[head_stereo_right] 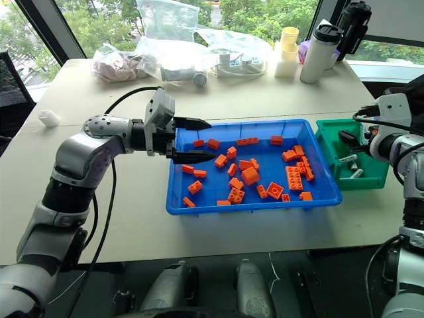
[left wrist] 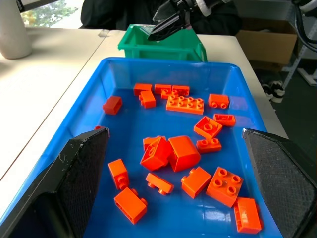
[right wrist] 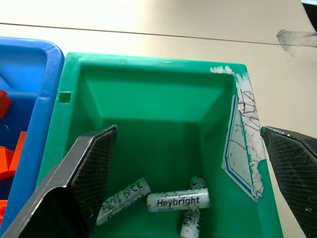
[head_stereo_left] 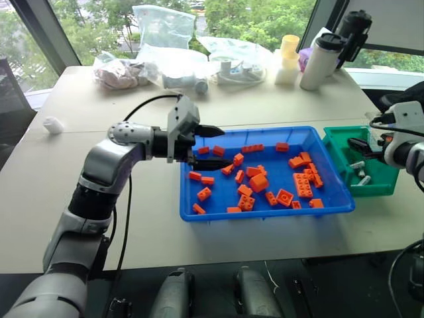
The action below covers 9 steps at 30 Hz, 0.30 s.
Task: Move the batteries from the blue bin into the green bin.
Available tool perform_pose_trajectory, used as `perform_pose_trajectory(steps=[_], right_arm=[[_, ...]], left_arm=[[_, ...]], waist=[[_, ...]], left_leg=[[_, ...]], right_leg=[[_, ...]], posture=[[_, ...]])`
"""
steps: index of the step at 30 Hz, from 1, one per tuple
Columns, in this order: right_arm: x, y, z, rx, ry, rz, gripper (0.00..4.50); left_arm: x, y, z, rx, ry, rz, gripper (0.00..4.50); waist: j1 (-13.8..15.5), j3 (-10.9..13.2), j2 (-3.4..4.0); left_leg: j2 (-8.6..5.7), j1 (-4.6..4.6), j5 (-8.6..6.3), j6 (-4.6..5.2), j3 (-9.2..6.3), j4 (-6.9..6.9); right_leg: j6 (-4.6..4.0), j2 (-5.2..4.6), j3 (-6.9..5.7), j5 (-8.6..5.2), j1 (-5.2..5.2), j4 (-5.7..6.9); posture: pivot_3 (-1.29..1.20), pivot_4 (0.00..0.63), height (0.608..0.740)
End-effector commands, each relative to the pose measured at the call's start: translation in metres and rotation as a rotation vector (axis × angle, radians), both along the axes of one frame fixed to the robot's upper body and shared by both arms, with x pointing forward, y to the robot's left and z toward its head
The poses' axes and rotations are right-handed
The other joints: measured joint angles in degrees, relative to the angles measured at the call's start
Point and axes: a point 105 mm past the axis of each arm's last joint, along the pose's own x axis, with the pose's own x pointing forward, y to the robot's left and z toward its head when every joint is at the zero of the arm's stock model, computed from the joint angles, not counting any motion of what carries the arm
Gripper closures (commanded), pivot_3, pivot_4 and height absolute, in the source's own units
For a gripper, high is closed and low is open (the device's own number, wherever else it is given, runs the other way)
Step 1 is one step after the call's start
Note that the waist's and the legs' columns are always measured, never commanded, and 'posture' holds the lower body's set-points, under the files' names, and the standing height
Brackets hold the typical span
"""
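Three grey-silver batteries lie on the floor of the green bin, which stands just right of the blue bin. My right gripper hangs open over the green bin, its fingers wide apart above the batteries and holding nothing. The blue bin contains many scattered orange bricks. My left gripper hovers open over the blue bin's left end, pointing right along it, with nothing between its fingers. The left wrist view shows the right gripper above the green bin.
Along the table's far edge stand clear plastic bags, a white flask, a black bottle and stacked yellow cups. A small white object lies at the far left. A black cable arches over my left arm.
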Motion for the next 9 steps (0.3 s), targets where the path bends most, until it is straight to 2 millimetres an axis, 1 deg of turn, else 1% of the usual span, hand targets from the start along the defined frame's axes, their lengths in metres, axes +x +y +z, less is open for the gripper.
perform_pose_trajectory(steps=[1, 2, 3, 4, 5, 6, 7, 9], right_arm=[[0.0, 0.027, 0.051, 0.037, -0.23, 0.178, 0.03], [-0.003, 0.041, 0.057, 0.067, -0.264, 0.26, 0.03], [-0.005, 0.049, 0.06, 0.084, -0.282, 0.309, 0.03], [-0.01, 0.06, 0.06, 0.099, -0.288, 0.376, 0.03], [-0.013, 0.067, 0.06, 0.106, -0.289, 0.416, 0.03], [-0.018, 0.077, 0.057, 0.129, -0.275, 0.471, 0.03], [-0.025, 0.089, 0.05, 0.144, -0.243, 0.534, 0.03], [-0.037, 0.103, 0.036, 0.175, -0.181, 0.612, 0.03]], left_arm=[[-0.005, 0.01, 0.022, -0.051, -0.031, 0.012, 0.0], [-0.005, 0.014, 0.024, -0.061, -0.025, 0.023, 0.0], [-0.005, 0.017, 0.026, -0.066, -0.02, 0.03, 0.0], [-0.006, 0.022, 0.026, -0.068, -0.012, 0.042, 0.0], [-0.006, 0.025, 0.027, -0.069, -0.006, 0.05, 0.0], [-0.008, 0.031, 0.026, -0.068, 0.007, 0.062, 0.0], [-0.01, 0.04, 0.025, -0.063, 0.024, 0.083, 0.0], [-0.015, 0.055, 0.025, -0.06, 0.046, 0.118, 0.0]], waist=[[-0.02, 0.0, 0.0], [-0.1, 0.0, -0.01], [-0.26, 0.0, 0.0], [-0.3, 0.0, 0.0], [-0.23, 0.0, -0.01], [-0.18, 0.0, 0.0], [-0.16, 0.0, -0.01], [-0.12, 0.0, -0.01]], left_leg=[[0.0, 0.0, 0.0, 0.0, 0.0, 0.0], [0.01, 0.0, 0.0, 0.0, -0.01, -0.01], [0.03, 0.0, 0.0, 0.0, -0.04, -0.01], [0.04, 0.0, 0.0, 0.0, -0.04, -0.01], [0.04, 0.01, 0.0, 0.0, -0.06, -0.02], [0.05, 0.01, 0.0, 0.0, -0.1, -0.02], [0.04, 0.01, 0.0, 0.0, -0.09, -0.01], [0.04, 0.01, -0.01, 0.01, -0.12, -0.02]], right_leg=[[0.0, 0.0, 0.0, 0.0, 0.0, 0.0], [0.0, 0.01, 0.0, 0.0, 0.0, 0.0], [0.0, 0.04, -0.01, 0.0, 0.0, 0.0], [0.0, 0.05, -0.01, 0.0, 0.0, 0.0], [0.0, 0.05, -0.01, 0.0, 0.0, 0.02], [0.0, 0.06, -0.03, 0.0, 0.01, 0.02], [0.0, 0.04, -0.02, 0.0, 0.01, 0.01], [0.0, 0.02, -0.03, 0.0, 0.02, 0.01]], posture=[[0.0, 0.15, 0.74], [0.0, 0.15, 0.74], [0.0, 0.15, 0.74], [0.0, 0.15, 0.74], [0.0, 0.15, 0.74], [0.0, 0.15, 0.74], [0.0, 0.15, 0.74], [0.0, 0.15, 0.74]])
